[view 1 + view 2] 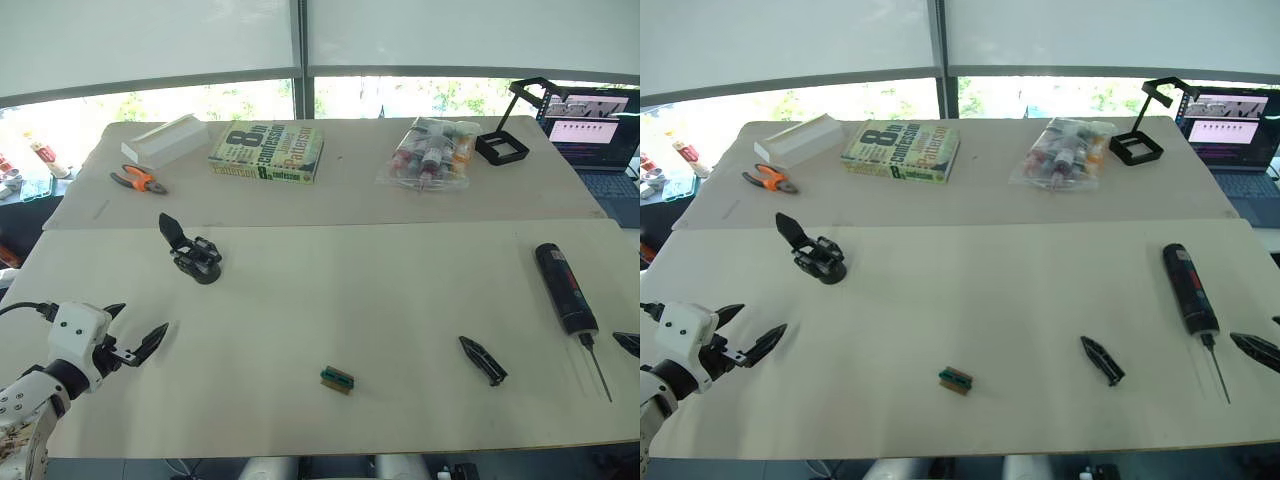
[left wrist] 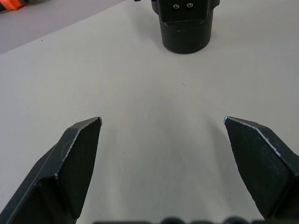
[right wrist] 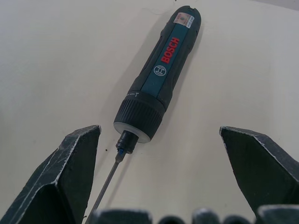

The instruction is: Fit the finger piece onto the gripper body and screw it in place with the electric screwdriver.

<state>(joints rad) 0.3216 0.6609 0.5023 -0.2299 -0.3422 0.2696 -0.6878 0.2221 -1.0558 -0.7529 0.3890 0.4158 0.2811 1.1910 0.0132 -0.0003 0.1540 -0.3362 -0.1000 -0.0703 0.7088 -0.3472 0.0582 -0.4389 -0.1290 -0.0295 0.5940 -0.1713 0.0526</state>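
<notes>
At the 3 o'clock edge of the near table (image 1: 300,300) lies the electric screwdriver (image 1: 565,288), flat on its side, thick black body toward 12 o'clock and thin metal bit toward 6 o'clock. The right gripper (image 3: 161,135) sits just beside the bit end, fingers spread wide and empty, one black fingertip (image 1: 1255,349) visible at the table's edge near the bit. In the right wrist view the screwdriver rests between the two open fingers without touching either.

Toward 9 o'clock from the screwdriver, the finger piece (image 1: 483,360) lies loose on the table, pointed end toward 11 o'clock, apart from everything else. Further toward 9 o'clock sits a small green-and-brown block (image 1: 337,379).

The gripper body (image 1: 193,254) stands at the 10 o'clock part of the table, its single pointed finger raised. The left gripper (image 1: 133,330) is at 8 o'clock, fingers wide apart and empty, aimed at the gripper body but well short of it.

On the far table at 12 o'clock: a book (image 1: 267,152), orange-handled pliers (image 1: 138,180), a white box (image 1: 165,139), a bag of small bottles (image 1: 430,152) and a black stand (image 1: 503,143).
</notes>
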